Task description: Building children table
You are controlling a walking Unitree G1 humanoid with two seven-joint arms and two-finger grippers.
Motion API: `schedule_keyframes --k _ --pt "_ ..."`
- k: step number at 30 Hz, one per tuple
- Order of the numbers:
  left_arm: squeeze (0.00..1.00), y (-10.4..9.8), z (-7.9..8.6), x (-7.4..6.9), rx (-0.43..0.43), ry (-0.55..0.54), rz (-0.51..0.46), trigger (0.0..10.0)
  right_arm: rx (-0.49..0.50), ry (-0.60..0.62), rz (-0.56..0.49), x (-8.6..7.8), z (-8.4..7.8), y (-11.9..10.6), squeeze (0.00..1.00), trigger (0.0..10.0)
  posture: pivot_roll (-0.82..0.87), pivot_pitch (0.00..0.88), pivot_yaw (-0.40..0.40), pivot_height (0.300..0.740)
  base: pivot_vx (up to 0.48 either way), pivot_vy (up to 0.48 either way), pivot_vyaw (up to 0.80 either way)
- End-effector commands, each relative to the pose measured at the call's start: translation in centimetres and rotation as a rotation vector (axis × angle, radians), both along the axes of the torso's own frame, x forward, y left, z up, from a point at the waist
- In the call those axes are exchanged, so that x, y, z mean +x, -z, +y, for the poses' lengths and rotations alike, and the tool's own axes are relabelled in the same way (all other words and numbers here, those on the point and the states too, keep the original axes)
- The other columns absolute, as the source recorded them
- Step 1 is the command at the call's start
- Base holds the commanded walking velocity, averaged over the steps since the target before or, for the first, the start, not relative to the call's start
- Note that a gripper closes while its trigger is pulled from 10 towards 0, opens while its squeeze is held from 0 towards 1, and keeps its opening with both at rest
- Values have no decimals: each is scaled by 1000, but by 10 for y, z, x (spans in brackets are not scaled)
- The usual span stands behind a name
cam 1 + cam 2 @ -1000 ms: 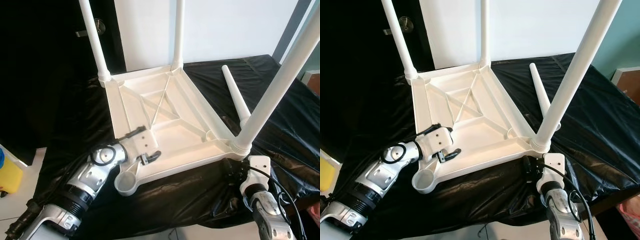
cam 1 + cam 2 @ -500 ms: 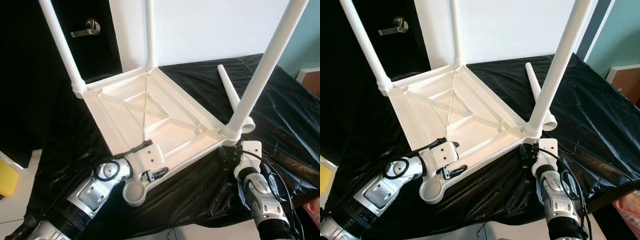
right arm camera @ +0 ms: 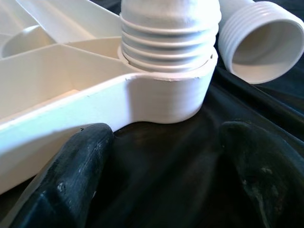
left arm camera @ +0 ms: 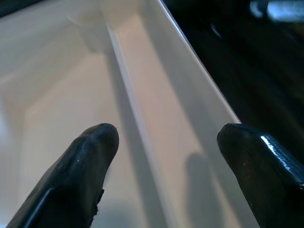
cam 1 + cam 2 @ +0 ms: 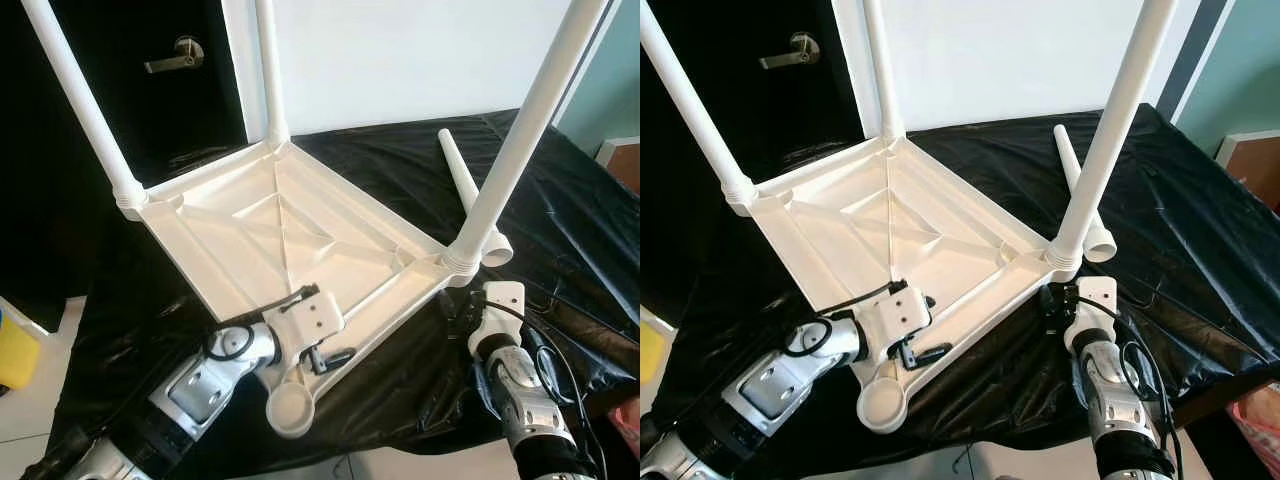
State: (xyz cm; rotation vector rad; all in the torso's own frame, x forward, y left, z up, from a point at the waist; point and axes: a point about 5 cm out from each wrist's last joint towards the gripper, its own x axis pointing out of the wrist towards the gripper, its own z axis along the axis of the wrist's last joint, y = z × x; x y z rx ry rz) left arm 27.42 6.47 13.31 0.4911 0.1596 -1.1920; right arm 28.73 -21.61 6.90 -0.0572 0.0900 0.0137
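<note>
A white plastic children's table lies upside down on a black sheet. Three white legs stand in its corner sockets: one at the left, one at the back and one at the near right. The nearest corner socket is empty. A loose fourth leg lies on the sheet beyond the right corner. My left gripper is open, its fingers over the table's underside, inside the near rim. My right gripper is open, low on the sheet, facing the threaded right socket.
The black sheet covers the whole work surface and drops off at the near edge. A dark door with a lever handle and a white wall stand behind. A yellow object sits low at the left.
The table has turned anticlockwise about its right corner; the empty socket swung right and nearer, the left leg swung left. My left gripper moved with the rim. The right gripper moved a little forward.
</note>
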Motion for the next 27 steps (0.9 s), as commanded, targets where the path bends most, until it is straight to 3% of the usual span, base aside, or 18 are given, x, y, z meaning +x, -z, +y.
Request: schedule_keyframes --k 1,4,11,14,20,23,27 --pt "0 -11 8 10 -46 -20 -8 10000 1 -48 -51 2 8 -7 0 10000 -21 13 8 740 0 0 0" --pt "0 -35 28 30 -152 -150 -83 10000 -3 -44 -62 -3 3 -8 0 10000 -21 12 7 740 0 0 0" --pt "0 -40 40 29 -151 -132 -95 10000 -11 -50 -72 -6 2 -10 0 10000 -22 9 8 740 0 0 0" --pt "0 -33 56 28 -73 -150 -101 10000 -7 -37 -91 -8 3 -13 0 10000 -18 10 2 740 0 0 0" --pt "0 -28 68 33 -35 -204 -102 10000 6 -10 -114 -9 4 -17 0 10000 -15 11 1 740 0 0 0" --pt "0 -15 89 48 84 -364 -110 10000 34 -18 -132 -6 18 -19 0 10000 -10 11 -5 740 0 0 0" --pt "0 -10 92 55 131 -445 -148 10000 63 -16 -155 -1 29 -24 0 10000 -4 11 -13 740 0 0 0"
